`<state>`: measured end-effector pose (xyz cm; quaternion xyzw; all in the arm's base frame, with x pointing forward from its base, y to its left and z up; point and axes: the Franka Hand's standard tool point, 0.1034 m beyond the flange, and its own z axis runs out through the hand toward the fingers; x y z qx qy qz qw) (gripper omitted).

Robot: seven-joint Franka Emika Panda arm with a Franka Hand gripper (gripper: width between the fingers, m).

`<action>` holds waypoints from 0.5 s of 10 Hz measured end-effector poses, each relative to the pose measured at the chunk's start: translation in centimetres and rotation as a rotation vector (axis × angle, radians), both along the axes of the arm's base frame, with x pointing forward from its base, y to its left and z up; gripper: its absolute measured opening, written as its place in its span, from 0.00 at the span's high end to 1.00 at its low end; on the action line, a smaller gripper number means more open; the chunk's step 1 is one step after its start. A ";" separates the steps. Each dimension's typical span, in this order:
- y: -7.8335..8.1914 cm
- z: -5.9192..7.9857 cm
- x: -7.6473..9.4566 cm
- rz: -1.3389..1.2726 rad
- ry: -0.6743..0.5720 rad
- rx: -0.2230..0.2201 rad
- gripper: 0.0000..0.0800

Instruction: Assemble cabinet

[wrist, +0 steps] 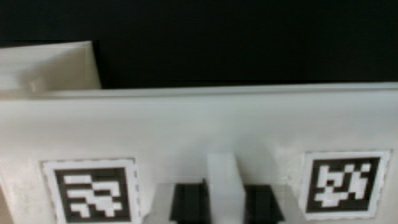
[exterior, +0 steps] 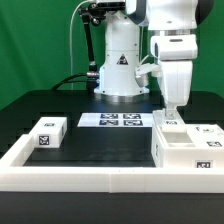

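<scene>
The white cabinet body stands on the black table at the exterior view's right and carries marker tags. My gripper points straight down onto a separate white part at the body's back. In the wrist view this part fills the lower portion of the frame, with a tag on each side. My gripper has its two black fingers pressed against a thin white ridge of this part, so it is shut on that ridge. A small white tagged part lies at the exterior view's left, apart from the gripper.
The marker board lies flat in front of the robot base. A low white border wall runs along the table's front and left. Another white piece shows beyond the held part in the wrist view.
</scene>
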<state>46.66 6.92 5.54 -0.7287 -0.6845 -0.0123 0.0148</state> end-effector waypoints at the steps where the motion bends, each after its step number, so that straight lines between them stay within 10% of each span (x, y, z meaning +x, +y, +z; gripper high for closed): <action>1: -0.2 0.0 0.6 0.021 -0.006 0.002 0.91; 5: -0.3 0.0 2.8 0.026 -0.006 0.005 0.91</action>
